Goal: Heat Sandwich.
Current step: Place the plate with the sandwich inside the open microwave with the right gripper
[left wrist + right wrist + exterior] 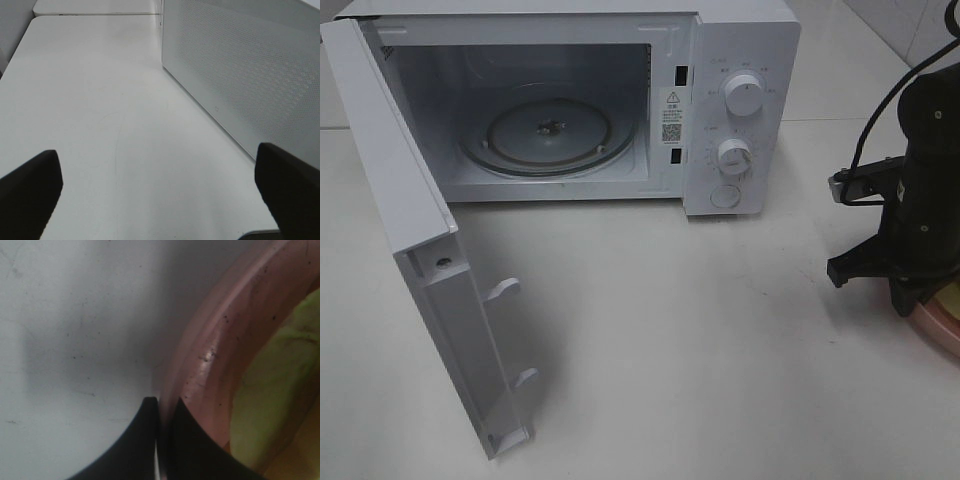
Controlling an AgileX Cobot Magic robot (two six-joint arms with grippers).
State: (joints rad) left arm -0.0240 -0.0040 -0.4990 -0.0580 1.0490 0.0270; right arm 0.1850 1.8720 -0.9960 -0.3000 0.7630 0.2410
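R gripper (161,405): fingers pinching shut on plate (210,340) rim. Sandwich (280,385): lying on plate, just inside rim, beside fingers. L gripper (157,175): gaping wide, holding nothing. Table (700,340): white, carrying microwave (740,100), door (420,250) hanging open.

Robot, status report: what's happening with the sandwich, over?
Left gripper open, beside the microwave. Right gripper shut on the pink plate rim. Sandwich sits on that plate. Microwave door wide open, nothing blocking.

Lab-style mock kitchen; white microwave (740,60) on a plain white table (720,350).
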